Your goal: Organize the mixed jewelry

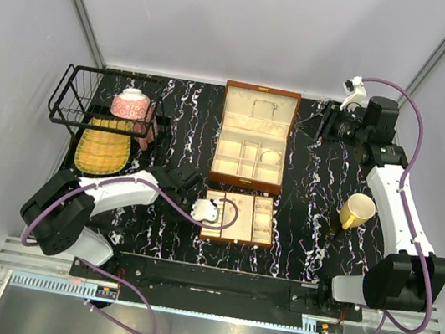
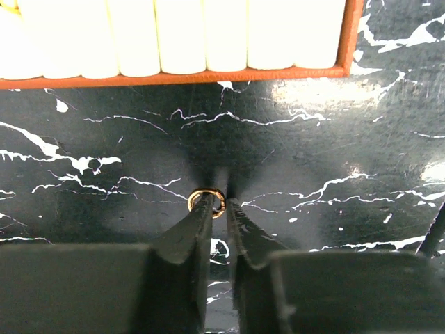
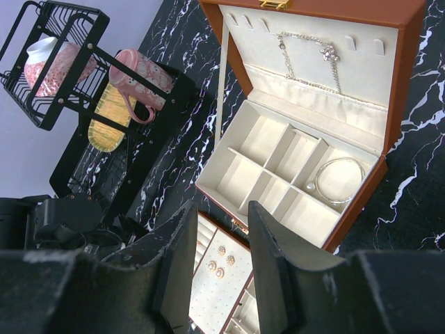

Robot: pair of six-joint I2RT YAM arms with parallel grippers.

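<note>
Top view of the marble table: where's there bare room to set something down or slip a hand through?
Bare marble lies between the wire rack and the brown box, and between the box and the yellow cup. The back left is crowded: rack, pink bowl, pink mug and bamboo tray sit packed together, with the left arm in front.

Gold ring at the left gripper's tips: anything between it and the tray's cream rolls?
Nothing loose shows. Beyond the gold ring lies bare marble, then only the tray's orange rim in front of the cream rolls.
</note>
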